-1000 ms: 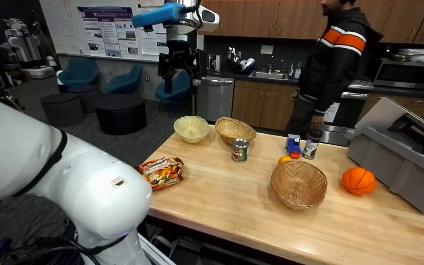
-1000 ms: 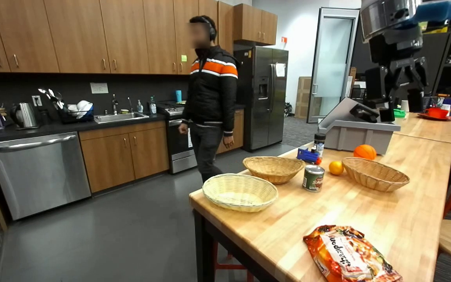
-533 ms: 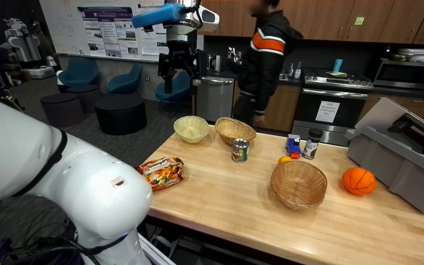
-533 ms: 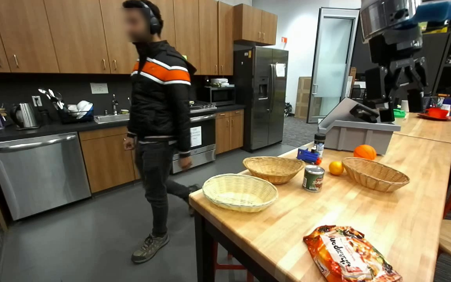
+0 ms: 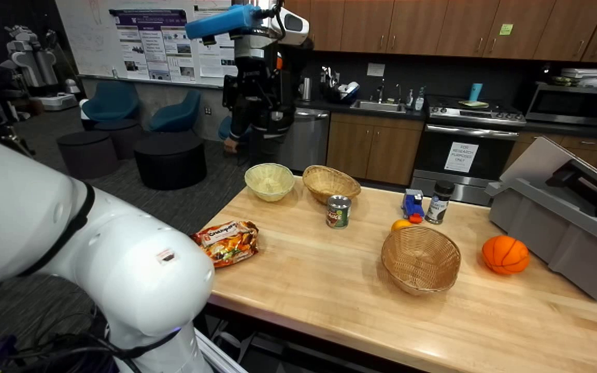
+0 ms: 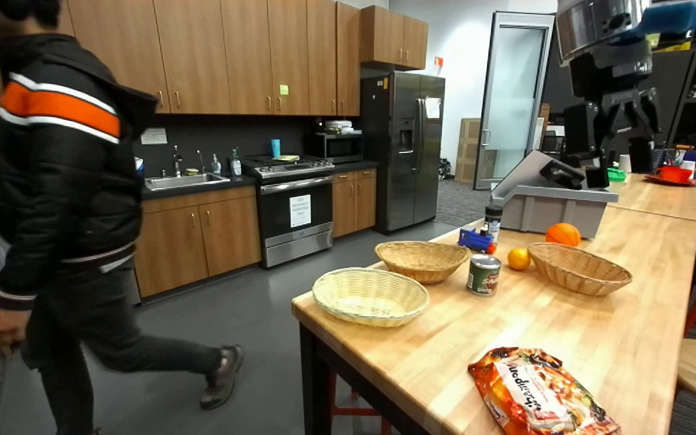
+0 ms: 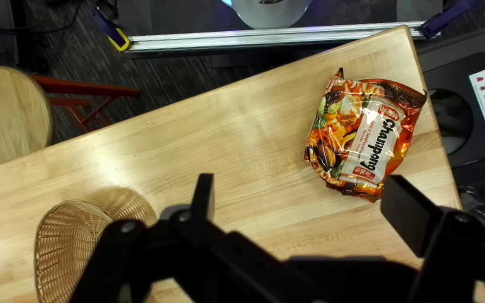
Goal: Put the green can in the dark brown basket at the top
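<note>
Green label, silvery top: the can [image 5: 338,213] stands upright on the wooden table [image 5: 298,285], a little right of mid-frame in an exterior view. Just beyond it, higher in the frame and slightly left, sits the dark brown basket [image 5: 329,181], which we take for the target; whether can and basket touch, we cannot tell. Further left, the pale basket [image 5: 270,182]; lower right, the larger tan basket [image 5: 421,261].

Gripper [image 6: 620,172] hangs high at upper right in an exterior view, well apart from the can. In the wrist view its fingers [image 7: 411,214] stand wide apart with nothing in their hold. Noodle packet [image 7: 364,134] at upper right there, tan basket at lower left; the can does not show.

Changed in the last second: only the person [image 6: 73,196], who has walked from mid-frame to the left edge in an exterior view, beyond the table. Can, baskets and gripper show no shift. For the task, we judge, nothing is won or lost; the pick has yet to begin. We would expect a swing toward the can, then a descent. So near the basket, a finger could nudge its rim.
</note>
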Controlling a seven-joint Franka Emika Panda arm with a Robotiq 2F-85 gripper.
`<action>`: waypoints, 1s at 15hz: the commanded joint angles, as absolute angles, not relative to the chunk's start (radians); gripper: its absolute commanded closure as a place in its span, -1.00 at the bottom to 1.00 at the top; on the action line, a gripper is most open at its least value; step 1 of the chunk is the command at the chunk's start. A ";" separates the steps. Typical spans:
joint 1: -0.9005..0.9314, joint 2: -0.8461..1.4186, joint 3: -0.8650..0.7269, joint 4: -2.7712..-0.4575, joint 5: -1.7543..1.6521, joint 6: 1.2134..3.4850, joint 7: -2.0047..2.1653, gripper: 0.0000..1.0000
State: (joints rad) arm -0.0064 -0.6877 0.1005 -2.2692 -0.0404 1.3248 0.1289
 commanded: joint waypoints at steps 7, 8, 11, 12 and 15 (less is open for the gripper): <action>0.004 -0.686 0.094 -2.267 -0.043 1.323 0.134 -1.00; 0.002 -0.686 0.092 -2.266 -0.046 1.321 0.133 -1.00; -0.002 -0.682 0.086 -2.264 -0.053 1.326 0.130 -1.00; -0.002 -0.673 0.086 -2.259 -0.054 1.331 0.129 -1.00; 0.013 -0.643 0.108 -2.237 -0.053 1.363 0.128 -1.00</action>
